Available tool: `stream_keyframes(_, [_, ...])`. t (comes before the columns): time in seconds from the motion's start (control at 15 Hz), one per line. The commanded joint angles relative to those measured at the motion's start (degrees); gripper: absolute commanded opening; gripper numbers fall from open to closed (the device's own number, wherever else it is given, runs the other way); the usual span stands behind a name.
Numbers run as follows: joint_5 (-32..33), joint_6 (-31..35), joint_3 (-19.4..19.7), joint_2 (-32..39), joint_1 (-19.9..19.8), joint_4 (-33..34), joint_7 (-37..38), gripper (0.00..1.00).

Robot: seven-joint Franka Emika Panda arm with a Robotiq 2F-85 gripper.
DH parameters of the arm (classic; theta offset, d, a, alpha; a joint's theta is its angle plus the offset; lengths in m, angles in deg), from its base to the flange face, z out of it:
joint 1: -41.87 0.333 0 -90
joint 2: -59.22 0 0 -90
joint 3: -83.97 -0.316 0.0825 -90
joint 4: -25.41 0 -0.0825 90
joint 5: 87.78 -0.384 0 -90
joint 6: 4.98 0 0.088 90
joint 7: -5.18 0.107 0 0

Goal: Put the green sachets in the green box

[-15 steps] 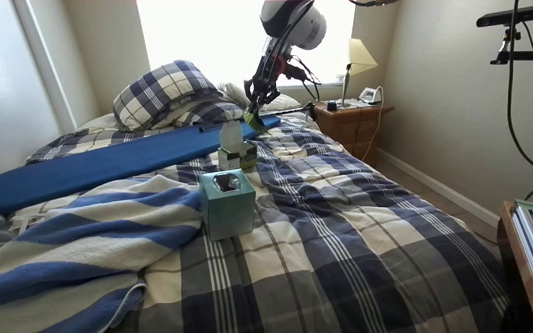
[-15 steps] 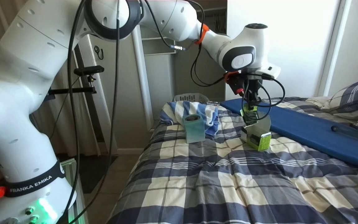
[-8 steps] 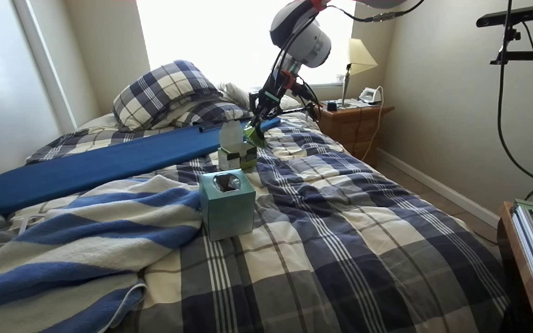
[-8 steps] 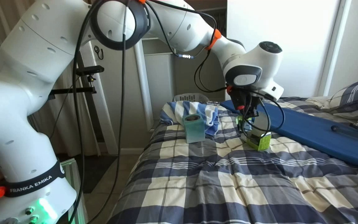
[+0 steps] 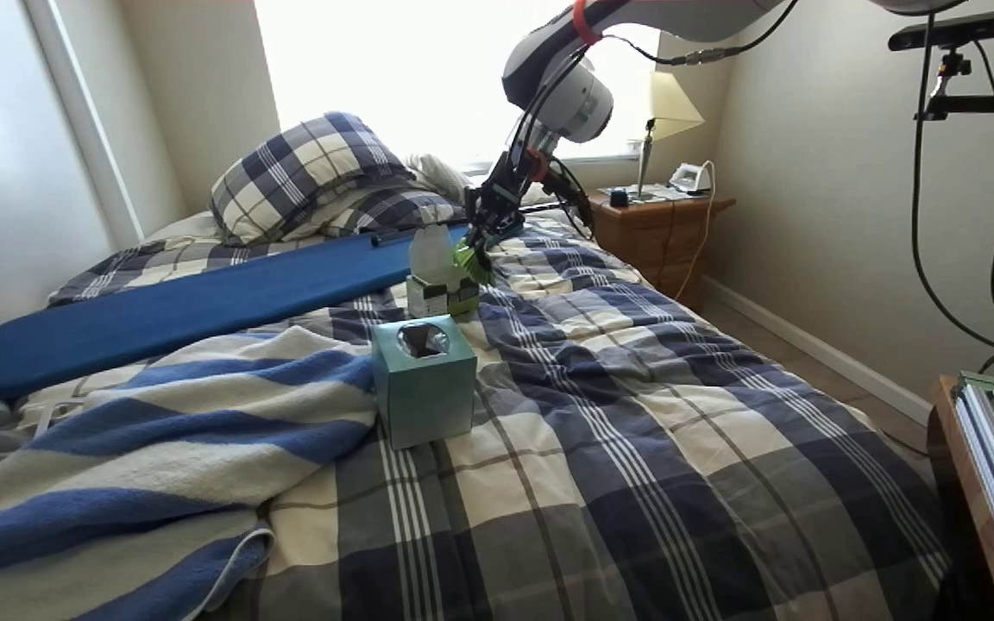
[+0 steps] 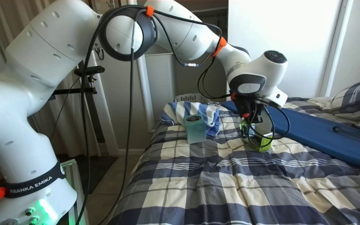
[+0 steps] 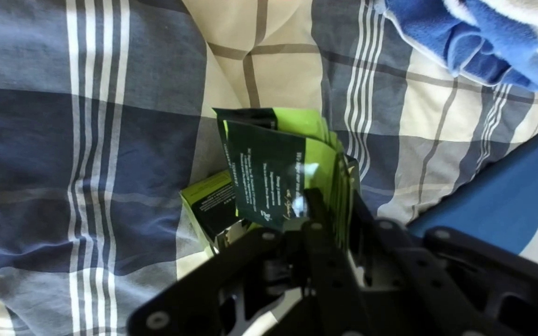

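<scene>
Pinching a fanned stack of flat, glossy lime-and-dark-green sachets [image 7: 269,177], the black claw [image 7: 337,203] hangs close to an open lime-green-and-white cardboard box [image 5: 443,297], above or beside it unclear; a teal-green cardboard tissue box [image 5: 426,392] stands nearby.

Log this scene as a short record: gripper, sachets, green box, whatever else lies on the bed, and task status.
gripper: shut on the sachets
sachets: several, bundled, at the green box; whether any are inside, cannot tell
green box: on the bed, pale flap raised
tissue box: teal, upright, beside the towel
towel: blue and white stripes
blue board: flat on the bed
status: sachets not yet released
</scene>
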Motion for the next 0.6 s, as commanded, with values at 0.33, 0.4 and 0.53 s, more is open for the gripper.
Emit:
stream_keyframes(0.33, [-2.3,3.0,-2.6,1.1,0.5,3.0,-1.9,0.04])
stream_keyframes(0.4, [-2.4,2.9,-3.0,1.3,0.6,3.7,-1.6,0.04])
stream_keyframes(0.53, [-2.0,3.6,-3.4,2.5,0.9,5.2,-2.3,0.04])
